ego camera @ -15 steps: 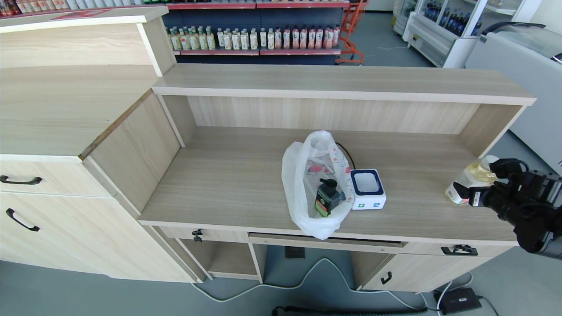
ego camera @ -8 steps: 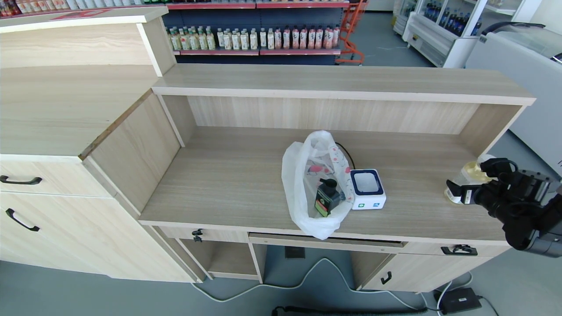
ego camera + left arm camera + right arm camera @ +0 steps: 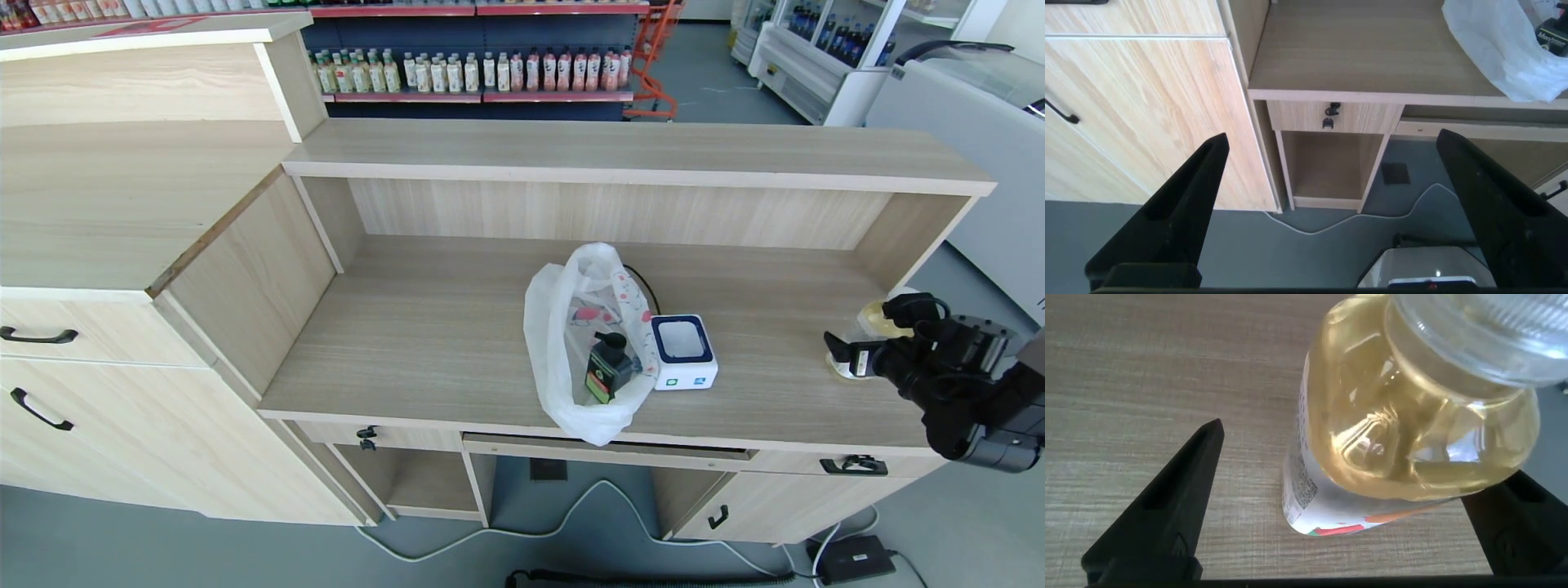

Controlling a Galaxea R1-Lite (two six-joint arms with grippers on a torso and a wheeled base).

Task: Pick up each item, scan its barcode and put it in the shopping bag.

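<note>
Flanking a rounded, clear bottle (image 3: 1404, 433) of golden liquid: spread fingers (image 3: 1167, 506) of right gripper (image 3: 1372, 469).

Surface (image 3: 441, 327): light wood-grain counter, recessed between two side panels, with a back wall and a raised ledge (image 3: 637, 151) above it. Three things rest directly on it. Near the middle lies a shopping bag (image 3: 559, 327) of thin white plastic with pink print, slumped, its open end toward the front edge and slightly overhanging it. Touching the bag on its right side sits a small white scanner (image 3: 684, 353), a box with a dark-framed window on top. A thin black cable (image 3: 645, 286) runs on the wood behind the scanner and bag. Well apart, at the far right end near the side panel, stands a clear bottle (image 3: 1404, 457) of yellowish liquid, upright, base on the wood.
</note>
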